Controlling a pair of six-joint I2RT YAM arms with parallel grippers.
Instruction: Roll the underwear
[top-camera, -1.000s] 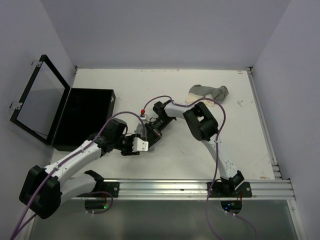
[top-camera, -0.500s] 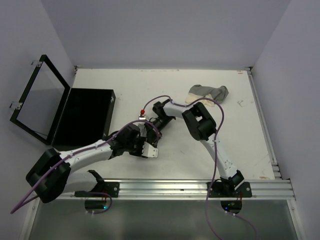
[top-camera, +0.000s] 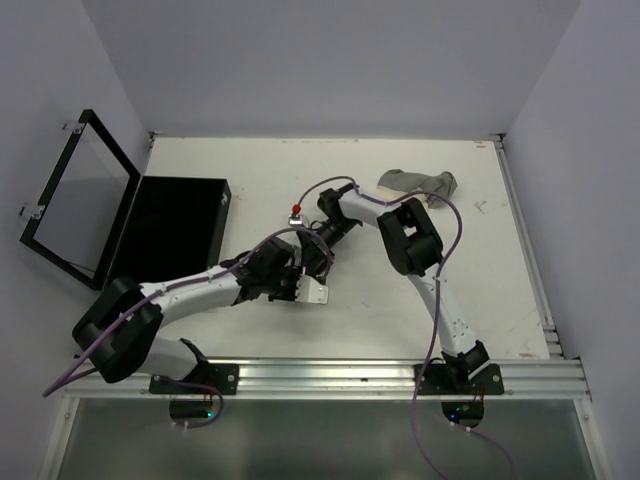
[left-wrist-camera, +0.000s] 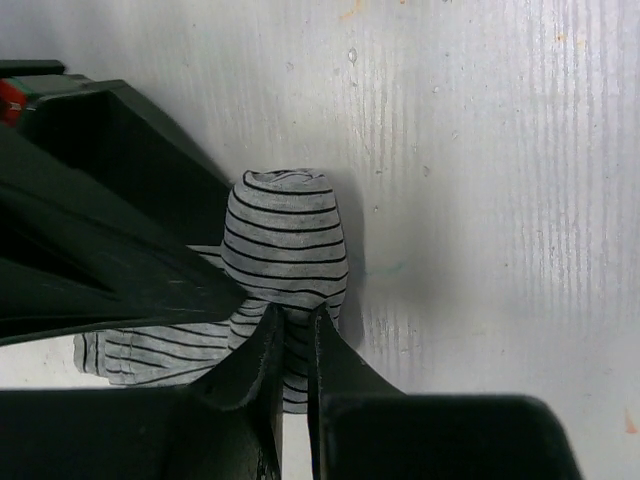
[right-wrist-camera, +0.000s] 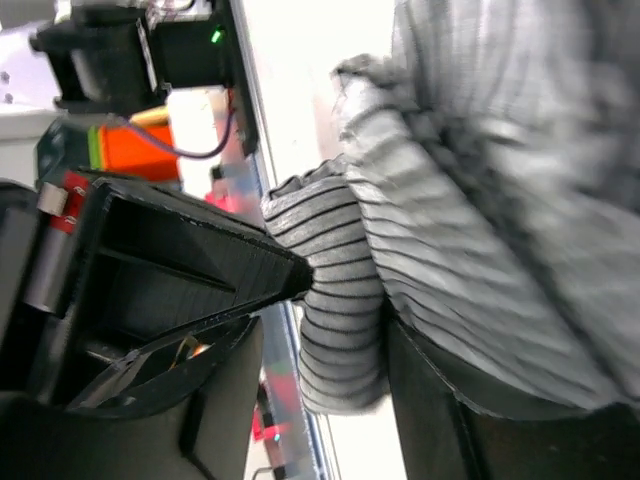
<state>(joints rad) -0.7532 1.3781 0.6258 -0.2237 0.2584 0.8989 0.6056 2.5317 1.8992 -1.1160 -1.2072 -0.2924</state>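
The left jaws, nearly shut on the folded underwear (left-wrist-camera: 285, 240), should pin it to the surface (left-wrist-camera: 480, 200) while the right jaws, open loosely around it, draw clear.

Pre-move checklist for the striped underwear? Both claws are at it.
1. Left claw on the striped underwear: ok, fingers nearly together, pinching its near end.
2. Roll formed: not yet, only a loose fold in the left wrist view.
3. Loose end tucked: not ok, a flat striped tail trails out to one side.
4. Right claw grip: cannot tell, jaws stand apart with the fold between them.
5. Black box ready: ok, lid stands open.
6. Other underwear out of the way: ok, it lies near the far edge.
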